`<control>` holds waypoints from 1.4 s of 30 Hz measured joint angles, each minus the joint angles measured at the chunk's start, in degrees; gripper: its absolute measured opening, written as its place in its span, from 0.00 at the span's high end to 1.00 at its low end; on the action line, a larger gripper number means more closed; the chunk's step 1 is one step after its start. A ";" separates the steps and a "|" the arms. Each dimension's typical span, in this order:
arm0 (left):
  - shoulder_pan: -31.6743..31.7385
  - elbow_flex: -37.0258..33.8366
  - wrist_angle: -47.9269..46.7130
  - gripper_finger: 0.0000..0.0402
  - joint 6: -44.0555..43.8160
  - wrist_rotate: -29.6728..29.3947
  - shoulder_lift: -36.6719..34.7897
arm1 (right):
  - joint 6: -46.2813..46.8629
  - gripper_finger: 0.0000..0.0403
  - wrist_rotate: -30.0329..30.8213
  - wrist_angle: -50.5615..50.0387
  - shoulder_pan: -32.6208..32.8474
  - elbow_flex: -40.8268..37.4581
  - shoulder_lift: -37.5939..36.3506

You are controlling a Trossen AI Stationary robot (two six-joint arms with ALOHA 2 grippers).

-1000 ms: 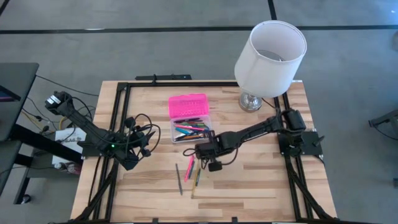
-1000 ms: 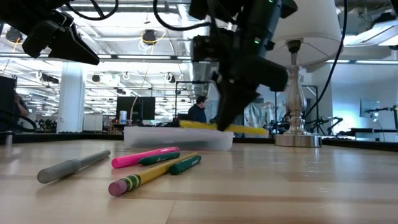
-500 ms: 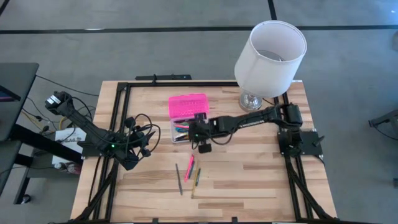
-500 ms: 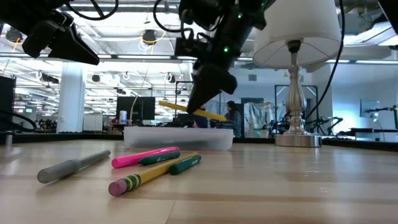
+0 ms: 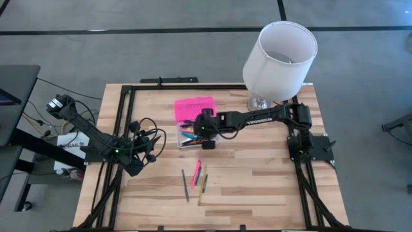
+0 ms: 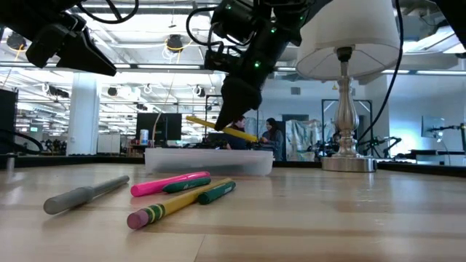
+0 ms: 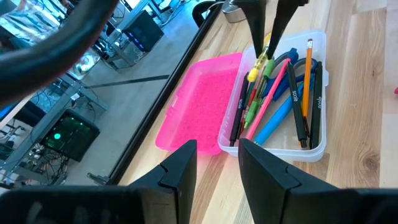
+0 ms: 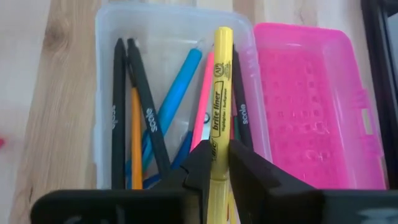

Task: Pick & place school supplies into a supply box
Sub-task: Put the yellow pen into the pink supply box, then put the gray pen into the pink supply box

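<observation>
My right gripper (image 5: 205, 122) hangs over the supply box, shut on a yellow highlighter (image 8: 219, 93), which also shows in the low view (image 6: 218, 127). The box's clear base (image 8: 102, 74) holds several pens: black, blue, orange and pink. Its pink lid (image 5: 193, 107) lies open on the far side. A grey pen (image 6: 86, 194), a pink marker (image 6: 170, 183), a green marker (image 6: 217, 192) and a yellow pencil (image 6: 171, 207) lie loose on the table nearer me. My left gripper (image 7: 217, 152) waits open above the table's left part. My right gripper pinches the yellow highlighter's barrel (image 8: 216, 140) between its two fingers. The fingers come from above, pointing down, and lie across it. The highlighter is lifted clear above the box's clear base (image 6: 207, 160). It is nearly level, with one end a little lower.
A white lamp (image 5: 280, 58) stands at the table's far right corner, and its metal base (image 6: 349, 161) is right of the box. Black frame rails (image 5: 122, 109) run along the table's edges. Bare wood (image 5: 257, 187) lies right of the loose pens.
My right gripper has carried the yellow highlighter from beside the loose pens toward the table's far edge and slightly left, and now it is above the box. The highlighter has risen from the height of the box's rim to well above it. The left arm has kept still.
</observation>
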 joint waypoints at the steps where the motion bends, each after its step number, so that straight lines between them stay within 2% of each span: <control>1: 0.00 0.00 0.00 0.72 0.00 -0.01 0.00 | 0.27 0.88 0.01 0.43 -0.15 0.00 0.00; 12: 0.00 0.00 -0.07 0.72 0.04 0.00 0.00 | 3.14 0.79 0.21 1.16 -1.00 0.00 0.00; 19: 0.00 -0.01 -1.11 0.72 -0.49 0.02 0.00 | -0.70 0.79 0.13 -0.28 2.41 0.09 -0.81; 28: 0.00 -3.11 2.23 0.72 -0.02 0.06 0.02 | -4.44 0.80 0.04 -3.07 5.72 0.06 -2.78; 31: 0.00 -3.13 3.23 0.72 0.04 0.61 0.02 | -4.43 0.81 -1.83 -2.94 4.45 -1.55 -4.74; 34: 0.00 -3.13 5.53 0.72 2.80 2.76 0.02 | -4.37 0.83 -6.67 -1.80 2.58 -4.59 -7.96; 38: 0.00 -3.13 10.72 0.72 7.95 5.96 0.45 | -4.71 0.85 -11.85 5.40 1.19 -11.13 -12.83; 42: 0.02 -3.13 15.91 0.72 13.38 7.90 2.01 | -5.97 0.86 -13.98 14.08 1.49 -19.44 -18.82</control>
